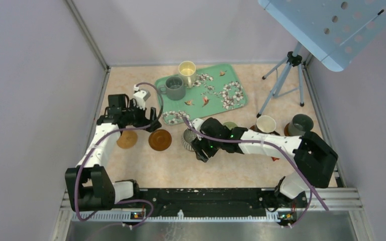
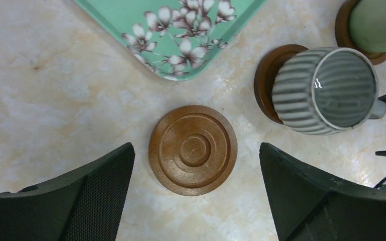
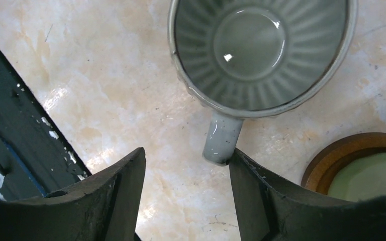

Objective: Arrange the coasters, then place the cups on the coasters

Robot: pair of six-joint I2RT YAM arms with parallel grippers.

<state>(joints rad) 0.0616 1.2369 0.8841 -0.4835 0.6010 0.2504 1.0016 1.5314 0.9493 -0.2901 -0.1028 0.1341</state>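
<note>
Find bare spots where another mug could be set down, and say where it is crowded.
Free: the table strip between the brown coaster and the near edge; the right half of the tray. Crowded: around the ribbed mug.

bare table [image 2: 55, 100] around brown coaster [image 2: 193, 149], ribbed mug [image 2: 326, 90] and tray [image 2: 181, 50] near it

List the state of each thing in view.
Ribbed mug: upright, empty, on coaster.
Green mug: on coaster.
Brown coaster: bare.
Tan coaster: bare.
Grey mug: on tray.
Cream mug: on tray.
Left gripper: open.
Right gripper: open.
</note>
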